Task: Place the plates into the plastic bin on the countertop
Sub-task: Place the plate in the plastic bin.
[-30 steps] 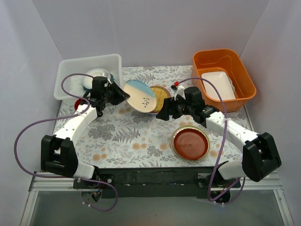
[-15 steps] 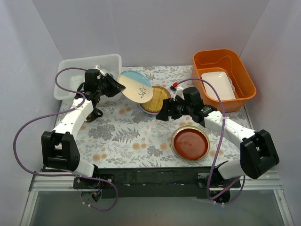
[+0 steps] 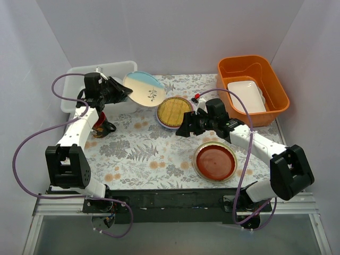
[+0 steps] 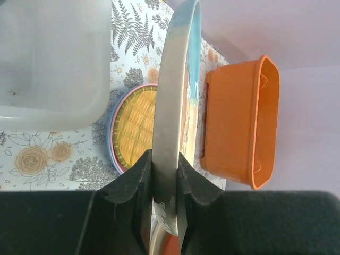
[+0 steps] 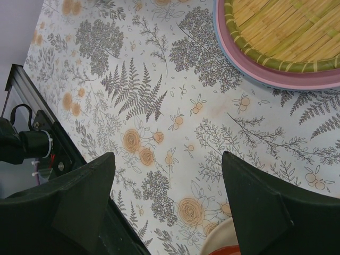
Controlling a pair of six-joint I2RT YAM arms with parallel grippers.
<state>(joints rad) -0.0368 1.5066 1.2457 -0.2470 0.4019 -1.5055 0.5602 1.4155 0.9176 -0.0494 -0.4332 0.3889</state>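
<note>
The fern-print tabletop [image 3: 143,154] carries the lot. The orange tub [image 3: 252,87], with a white dish [image 3: 246,95] in it, sits way out past the tips of the left fingers [image 4: 139,183]. The bin [image 3: 101,79] is right off to their side.

Those fingers are pinched nearly shut on the rim of the blue plate [image 4: 172,106]. It's up in the air by the bin's corner, edge-on from the wrist cam, sticking straight out from the tips toward the tub, with its face tilted up in the top view. Below it lies the bamboo plate [image 3: 174,110], stacked on a pink plate [image 5: 276,78].

The right fingers [image 5: 79,196] are spread wide and hold nothing. They hover over the tabletop, with the bamboo plate just beyond the tips and the red plate [image 3: 215,162] just behind them.
</note>
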